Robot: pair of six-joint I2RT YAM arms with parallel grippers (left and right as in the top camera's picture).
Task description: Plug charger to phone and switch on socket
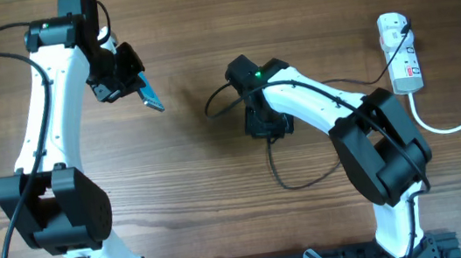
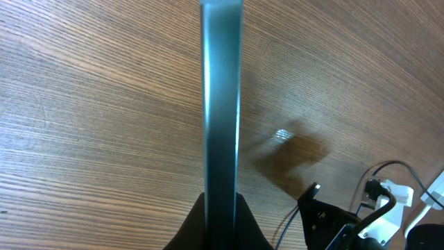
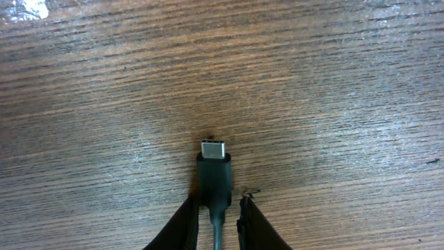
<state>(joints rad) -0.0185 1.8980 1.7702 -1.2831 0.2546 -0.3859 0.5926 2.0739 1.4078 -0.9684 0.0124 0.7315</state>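
Left hand (image 1: 129,78): clamping tight on the phone (image 1: 150,95), holding it edge-on and clear of the tabletop (image 1: 202,185).
Right hand (image 3: 216,219): over the charger (image 3: 214,170) just behind its plug tip, with fingers flanking the dark body; it is not gripping it yet.
Phone's lie: sitting off to the right hand's left and apart from it, its long axis slanting and its free short edge aiming toward the right arm.
Plug's lie: roughly level, aiming forward away from the gripper, not at the phone's edge.
Nearer arm: the right one is over the plug, so judging by this it is needing to grip the plug, lift it and travel leftward.
Socket (image 1: 401,55): lying at the far right, well apart from both hands.
Writing: red marks on the socket are showing too small to read, and nothing is legible on the phone.
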